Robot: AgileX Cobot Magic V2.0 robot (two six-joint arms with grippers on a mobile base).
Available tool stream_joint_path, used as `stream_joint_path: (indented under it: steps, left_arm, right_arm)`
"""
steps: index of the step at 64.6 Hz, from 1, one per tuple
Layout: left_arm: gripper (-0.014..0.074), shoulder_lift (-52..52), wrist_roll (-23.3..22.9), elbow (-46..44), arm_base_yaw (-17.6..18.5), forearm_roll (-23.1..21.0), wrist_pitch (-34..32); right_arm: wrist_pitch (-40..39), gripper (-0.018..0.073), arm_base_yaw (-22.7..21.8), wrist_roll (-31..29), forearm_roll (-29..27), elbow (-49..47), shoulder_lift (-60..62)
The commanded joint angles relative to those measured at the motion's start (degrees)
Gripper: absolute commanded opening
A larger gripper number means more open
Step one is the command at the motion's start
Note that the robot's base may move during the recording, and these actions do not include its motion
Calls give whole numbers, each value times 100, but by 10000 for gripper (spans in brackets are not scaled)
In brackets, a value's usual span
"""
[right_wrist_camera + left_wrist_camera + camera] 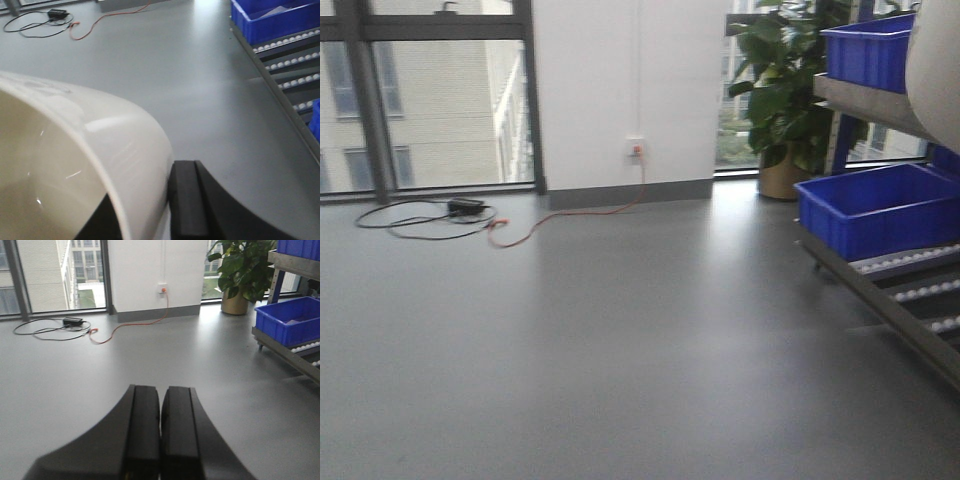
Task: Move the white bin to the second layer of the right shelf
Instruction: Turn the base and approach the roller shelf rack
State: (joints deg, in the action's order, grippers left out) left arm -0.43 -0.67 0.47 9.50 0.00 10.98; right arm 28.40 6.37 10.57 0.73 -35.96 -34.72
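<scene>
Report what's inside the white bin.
Bare cream wall inside the white bin, plus one of the right gripper's fingers at the rim. Its floor is out of frame.

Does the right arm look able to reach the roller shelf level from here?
Probably not yet. The right end effector grips the white bin, but the roller shelf level sits off right across bare floor; its near lanes look free.

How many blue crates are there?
3: upper blue crate on the top shelf, lower blue crate on the rollers, third blue crate cut off at the edge. More may be hidden.
</scene>
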Motion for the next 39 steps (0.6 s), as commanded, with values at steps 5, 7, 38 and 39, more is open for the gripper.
stream_joint_path:
  steps: [5,7,38,39]
  left_arm:
    - [85,-83,-42,156,38,0,-524]
    - [85,-83,-42,156,38,0,-524]
    - [85,-83,-42,156,38,0,-524]
    - [85,-83,-42,156,38,0,-524]
  right_arm:
    - [-522,52,-37,-5,16,-173,-77]
    - [-517,52,-37,-5,16,-173,-81]
    - [-522,52,-37,-5,16,-173,-75]
    - [-522,52,-37,-5,16,-173,-75]
